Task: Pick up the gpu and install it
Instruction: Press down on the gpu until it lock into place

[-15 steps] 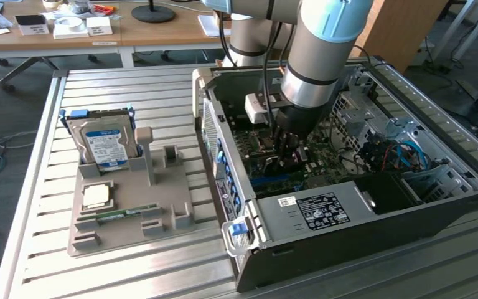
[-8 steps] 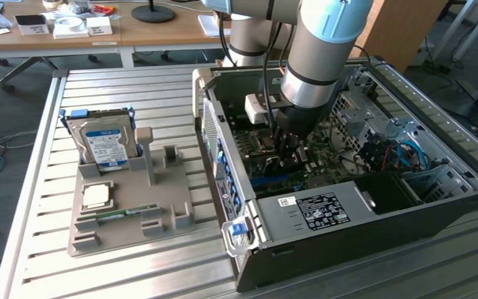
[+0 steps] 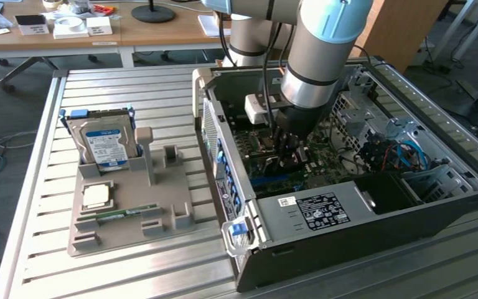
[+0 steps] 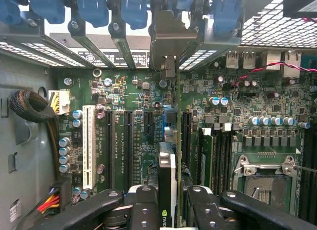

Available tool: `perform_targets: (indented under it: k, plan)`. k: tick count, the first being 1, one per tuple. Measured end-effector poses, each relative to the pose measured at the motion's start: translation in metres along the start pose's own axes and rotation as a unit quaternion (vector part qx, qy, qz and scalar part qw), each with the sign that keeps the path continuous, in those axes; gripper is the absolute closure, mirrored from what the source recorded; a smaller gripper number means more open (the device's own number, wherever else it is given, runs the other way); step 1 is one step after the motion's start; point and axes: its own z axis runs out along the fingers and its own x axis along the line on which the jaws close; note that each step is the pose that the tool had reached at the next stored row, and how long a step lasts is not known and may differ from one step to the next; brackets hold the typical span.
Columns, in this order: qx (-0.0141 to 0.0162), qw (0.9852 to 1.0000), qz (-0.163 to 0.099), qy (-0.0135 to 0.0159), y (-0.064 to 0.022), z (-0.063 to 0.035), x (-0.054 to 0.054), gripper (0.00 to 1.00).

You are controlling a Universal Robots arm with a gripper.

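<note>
The gpu (image 4: 167, 170) stands on edge over the green motherboard (image 4: 129, 121), a dark card with a logo on its near end. Its silvery bracket (image 4: 171, 42) lies against the case's rear slot openings, under the blue latches (image 4: 99, 7). My gripper (image 4: 168, 193) is shut on the card, with one black finger (image 4: 143, 203) on each side of it. In the exterior view the gripper (image 3: 291, 149) reaches down inside the open computer case (image 3: 322, 249), over the expansion slots. Whether the card sits fully in a slot, I cannot tell.
On the slatted table, at the exterior view's left, a grey holder (image 3: 172, 215) carries a blue-labelled hard drive (image 3: 106, 146), a processor (image 3: 96, 196) and a green memory stick (image 3: 127, 215). Cables (image 3: 397, 156) and drive cages crowd the case's far side. A white slot (image 4: 89, 146) and memory modules (image 4: 208, 156) flank the card.
</note>
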Motion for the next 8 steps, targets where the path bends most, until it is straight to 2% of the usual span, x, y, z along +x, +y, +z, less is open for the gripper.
perform_targets:
  k: [8]
  plan:
    - [0.0000,1.0000,0.000,-0.0001,0.0001,0.0004,-0.0005,0.73]
